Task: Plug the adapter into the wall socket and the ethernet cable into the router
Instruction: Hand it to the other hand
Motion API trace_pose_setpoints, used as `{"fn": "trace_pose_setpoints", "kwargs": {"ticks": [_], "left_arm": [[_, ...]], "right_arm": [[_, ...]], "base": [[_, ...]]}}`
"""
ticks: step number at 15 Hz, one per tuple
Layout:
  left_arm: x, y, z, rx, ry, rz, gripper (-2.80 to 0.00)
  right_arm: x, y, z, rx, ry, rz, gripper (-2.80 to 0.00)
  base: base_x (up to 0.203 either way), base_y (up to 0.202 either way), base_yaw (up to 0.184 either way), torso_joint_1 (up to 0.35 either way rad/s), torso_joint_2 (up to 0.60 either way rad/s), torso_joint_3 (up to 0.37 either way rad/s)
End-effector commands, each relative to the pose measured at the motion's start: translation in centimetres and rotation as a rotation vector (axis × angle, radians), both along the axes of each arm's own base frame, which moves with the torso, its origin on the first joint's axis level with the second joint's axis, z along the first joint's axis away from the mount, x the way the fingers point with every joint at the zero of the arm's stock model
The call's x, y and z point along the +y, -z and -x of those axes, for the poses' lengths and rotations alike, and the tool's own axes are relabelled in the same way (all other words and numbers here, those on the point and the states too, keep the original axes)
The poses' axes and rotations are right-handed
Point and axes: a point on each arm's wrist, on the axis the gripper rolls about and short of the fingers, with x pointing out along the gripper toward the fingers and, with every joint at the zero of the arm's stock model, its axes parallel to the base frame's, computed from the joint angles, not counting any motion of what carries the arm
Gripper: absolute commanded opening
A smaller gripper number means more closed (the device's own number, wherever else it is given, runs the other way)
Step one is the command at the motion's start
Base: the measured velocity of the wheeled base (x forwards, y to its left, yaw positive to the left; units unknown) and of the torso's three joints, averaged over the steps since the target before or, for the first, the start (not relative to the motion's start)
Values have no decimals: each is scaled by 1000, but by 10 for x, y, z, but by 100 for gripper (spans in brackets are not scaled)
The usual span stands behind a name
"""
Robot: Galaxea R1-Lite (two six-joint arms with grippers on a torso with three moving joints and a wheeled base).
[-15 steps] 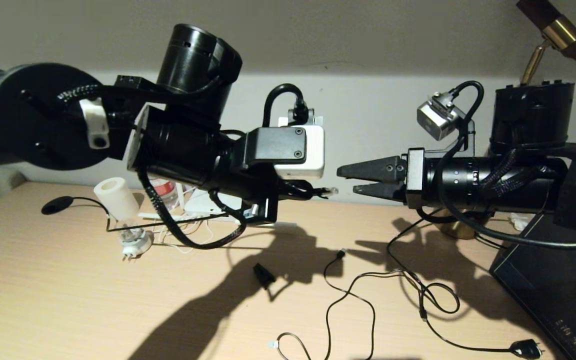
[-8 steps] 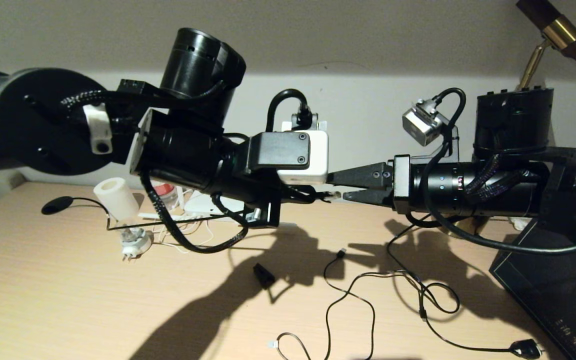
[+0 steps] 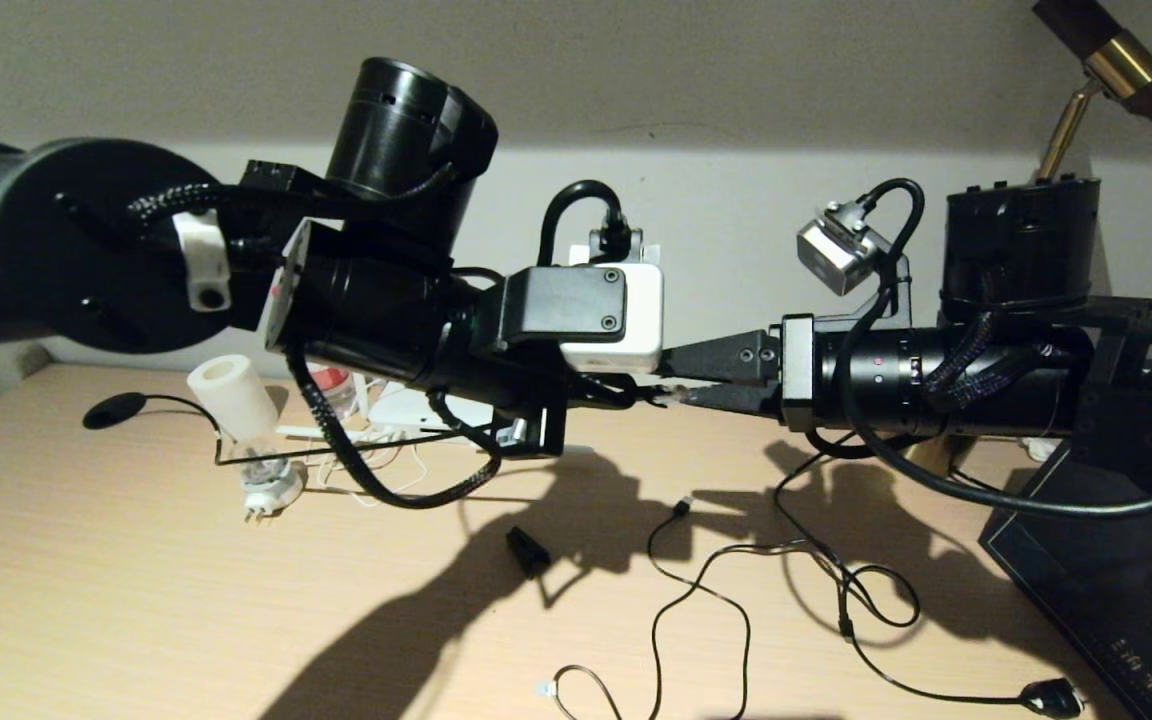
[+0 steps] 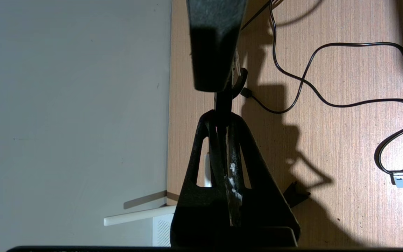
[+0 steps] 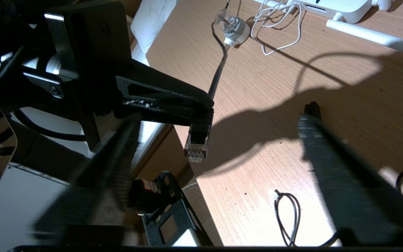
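My left gripper [image 3: 641, 388] hangs above the middle of the desk, shut on the black ethernet cable [image 5: 219, 70] just behind its clear clip connector [image 5: 196, 141]. The connector [image 3: 669, 393] sticks out toward my right gripper [image 3: 674, 380], which is open, with a finger on either side of the connector tip and apart from it. In the right wrist view those fingers [image 5: 327, 150] stand wide. The white router [image 3: 406, 405] lies at the back of the desk, mostly behind my left arm, one antenna [image 4: 135, 216] showing. The adapter lies at the front right, and the wall socket is out of view.
A round white travel plug [image 3: 271, 485] and a white roll [image 3: 231, 395] sit at the back left beside loose white cord [image 5: 278, 28]. A thin black USB cable [image 3: 696, 580], the black adapter and a small black piece [image 3: 528, 550] lie in front. A dark box [image 3: 1086, 560] stands at the right.
My right gripper has moved left toward the left gripper, and its open fingers now bracket the connector tip. The left gripper, holding the cable, has shifted slightly right.
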Motion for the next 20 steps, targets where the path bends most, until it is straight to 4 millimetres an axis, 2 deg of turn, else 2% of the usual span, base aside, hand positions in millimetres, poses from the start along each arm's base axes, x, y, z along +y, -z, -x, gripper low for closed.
{"fn": "trace_pose_setpoints", "kwargs": {"ticks": [1,20], "left_arm": [[0,1,0,0,5,-6,-280],[-5,3,2,-4,20,2,-280]], "right_arm": [[1,0,2,2,-7,-3,-280],[4,1,6,9,-23,-2,-280]], "base": [[0,0,0,0,0,0],[0,0,0,0,0,0]]}}
